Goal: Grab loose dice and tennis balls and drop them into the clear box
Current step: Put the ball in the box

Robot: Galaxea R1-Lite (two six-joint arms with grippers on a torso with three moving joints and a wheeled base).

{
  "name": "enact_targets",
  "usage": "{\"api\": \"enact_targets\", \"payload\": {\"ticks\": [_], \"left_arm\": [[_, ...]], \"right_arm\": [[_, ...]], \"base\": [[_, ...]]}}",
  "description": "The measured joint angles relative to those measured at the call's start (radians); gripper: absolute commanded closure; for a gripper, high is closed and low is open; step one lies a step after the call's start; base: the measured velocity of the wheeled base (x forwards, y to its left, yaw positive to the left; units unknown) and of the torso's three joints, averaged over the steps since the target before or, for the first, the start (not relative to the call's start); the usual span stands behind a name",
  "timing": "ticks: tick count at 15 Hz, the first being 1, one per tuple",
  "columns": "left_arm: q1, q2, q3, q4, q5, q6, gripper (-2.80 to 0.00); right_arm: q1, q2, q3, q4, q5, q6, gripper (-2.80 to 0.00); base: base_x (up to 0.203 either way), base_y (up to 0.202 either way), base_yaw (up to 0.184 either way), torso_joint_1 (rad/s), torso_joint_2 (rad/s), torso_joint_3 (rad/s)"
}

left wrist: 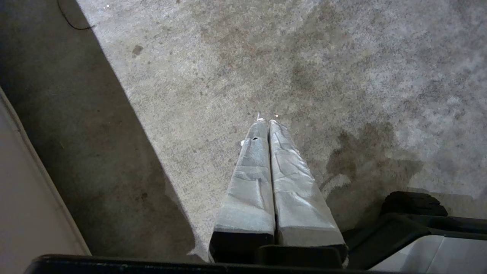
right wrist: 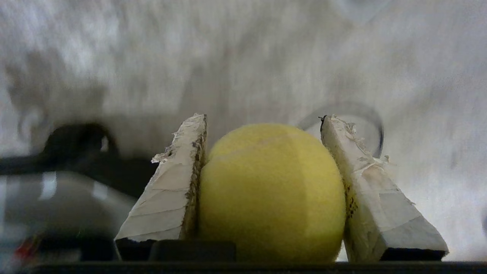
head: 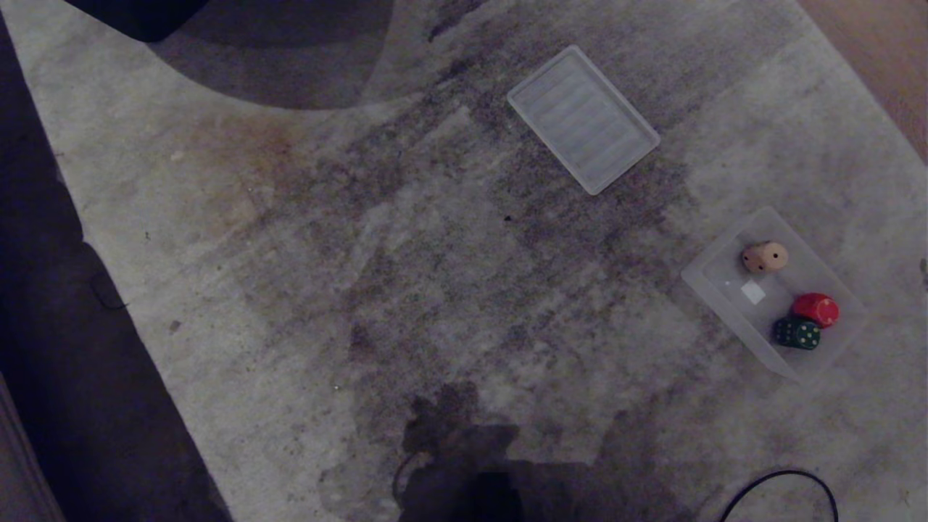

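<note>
A fuzzy yellow-green tennis ball [right wrist: 272,190] fills the gap between the taped fingers of my right gripper [right wrist: 263,118], which is shut on it above the blurred carpet. That gripper is outside the head view. The clear box [head: 714,284] sits on the carpet at the right of the head view and holds a beige die [head: 764,257], a red die [head: 816,309] and a dark green die [head: 797,333]. My left gripper [left wrist: 267,121] hangs parked over bare carpet with its fingers pressed together and nothing between them.
A flat ribbed clear lid [head: 583,119] lies on the carpet behind the box. A black cable [head: 779,482] loops at the near right. Dark floor [head: 65,348] borders the carpet on the left, and a dark object [head: 138,14] stands at the far left.
</note>
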Motion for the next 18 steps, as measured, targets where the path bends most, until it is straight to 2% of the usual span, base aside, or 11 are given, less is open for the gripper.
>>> {"api": "enact_targets", "payload": {"ticks": [2,5,9,13,18], "left_arm": [[0.0,0.0,0.0,0.0,-0.001,0.0,0.0],[0.0,0.0,0.0,0.0,-0.001,0.0,0.0],[0.0,0.0,0.0,0.0,-0.001,0.0,0.0],[0.0,0.0,0.0,0.0,-0.001,0.0,0.0],[0.0,0.0,0.0,0.0,-0.001,0.0,0.0]], "right_arm": [[-0.003,-0.022,0.078,-0.114,0.001,-0.018,0.0],[-0.003,-0.034,0.102,-0.094,-0.005,-0.005,0.0],[0.096,-0.106,0.104,-0.094,-0.006,-0.005,0.0],[0.094,-0.267,0.105,-0.093,-0.016,-0.003,0.0],[0.088,-0.316,0.105,-0.094,-0.019,0.0,0.0]], "base": [[0.0,0.0,0.0,0.0,0.0,0.0],[0.0,0.0,0.0,0.0,0.0,0.0],[0.0,0.0,0.0,0.0,0.0,0.0],[0.0,0.0,0.0,0.0,0.0,0.0],[0.0,0.0,0.0,0.0,0.0,0.0]]}}
